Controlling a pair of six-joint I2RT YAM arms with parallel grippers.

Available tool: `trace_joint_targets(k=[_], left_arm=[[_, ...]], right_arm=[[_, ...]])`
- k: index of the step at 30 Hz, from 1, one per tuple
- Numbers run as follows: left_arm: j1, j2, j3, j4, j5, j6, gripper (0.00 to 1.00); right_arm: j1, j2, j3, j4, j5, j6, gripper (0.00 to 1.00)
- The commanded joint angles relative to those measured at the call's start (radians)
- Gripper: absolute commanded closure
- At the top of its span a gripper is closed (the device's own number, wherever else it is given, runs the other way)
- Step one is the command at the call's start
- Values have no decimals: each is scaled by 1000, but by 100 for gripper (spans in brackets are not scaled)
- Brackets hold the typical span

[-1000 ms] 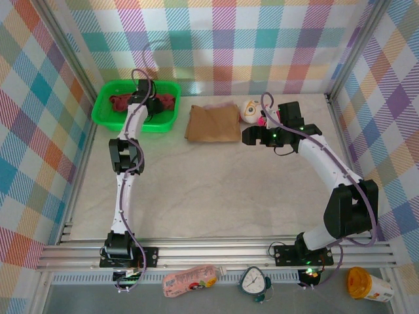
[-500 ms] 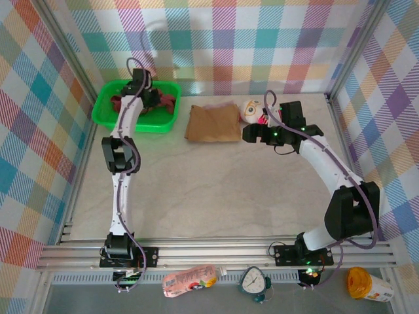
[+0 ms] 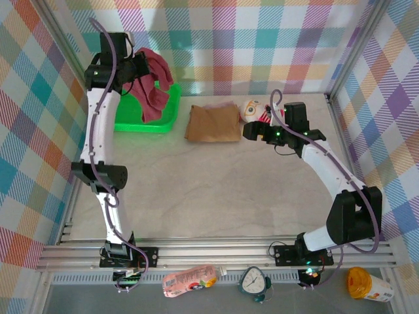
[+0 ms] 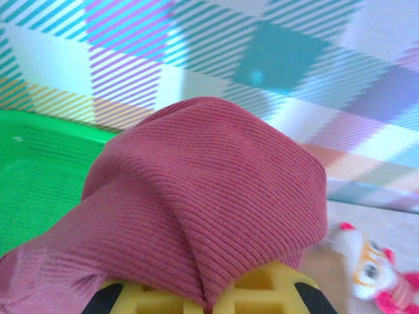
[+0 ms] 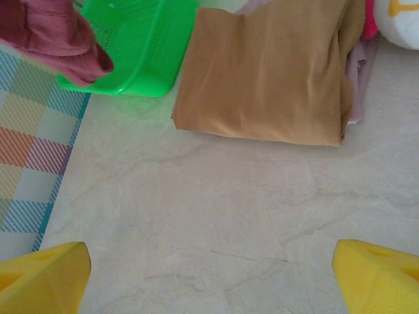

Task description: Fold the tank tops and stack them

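One maroon top [image 3: 154,84] newly above basket [image 3: 139,122]

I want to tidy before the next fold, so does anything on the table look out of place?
Yes: a pink-and-white plush toy sits at the back of the table, close beside the folded tan tank top. It is no garment. The maroon tank top hanging bunched from the left gripper looks like normal handling.

Ribbed, matt cloth tank top [image 4: 216,190]
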Motion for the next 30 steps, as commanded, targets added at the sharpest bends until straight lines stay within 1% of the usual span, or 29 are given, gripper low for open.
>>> trace_joint_targets(k=[1, 3, 4, 5, 6, 9, 10, 13, 15, 17, 19, 20, 22, 24, 26, 27, 30], left_arm=[[-51, -103, -16, -117, 77, -76, 100], [-111, -152, -46, -159, 76, -120, 100], [-152, -187, -85, -157, 90, -144, 100], [-198, -223, -132, -156, 76, -167, 100], [-236, -258, -192, -142, 60, -191, 100], [-340, -362, -462, -53, 73, -304, 100], [-377, -390, -562, -10, 83, -340, 100], [-491, -437, -822, 135, 62, -440, 100], [-562, -460, -1010, 291, 29, -532, 100], [-624, -440, -1163, 494, 49, -633, 98], [-686, -358, -1176, 513, 39, -651, 90], [-710, -319, -1188, 557, 73, -670, 84], [-754, -251, -1187, 601, 106, -692, 63], [-778, -206, -1140, 565, 129, -660, 53], [-797, -195, -1087, 504, 136, -598, 35], [-800, -191, -1057, 457, 148, -560, 29], [-792, -215, -995, 269, 147, -428, 26]], right_arm=[[-5, -56, -18, 44, -52, -2, 6], [-5, -76, -26, 32, -58, -22, 6], [-5, -89, -34, 27, -59, -33, 6], [-6, -105, -47, 26, -59, -42, 7], [-6, -121, -59, 24, -60, -49, 7], [-7, -170, -98, 2, -67, -69, 8], [-7, -185, -109, -15, -66, -80, 9], [-7, -235, -157, -63, -42, -110, 10], [-13, -271, -191, -94, -22, -118, 11], [-24, -311, -233, -129, 17, -110, 14], [-44, -335, -260, -178, 53, -97, 15], [-55, -344, -273, -209, 75, -87, 16], [-82, -352, -293, -269, 98, -78, 18], [-110, -362, -317, -308, 111, -67, 20], [-130, -379, -352, -309, 97, -60, 22], [-132, -384, -366, -300, 86, -65, 23], [-134, -379, -408, -260, 31, -80, 24]])
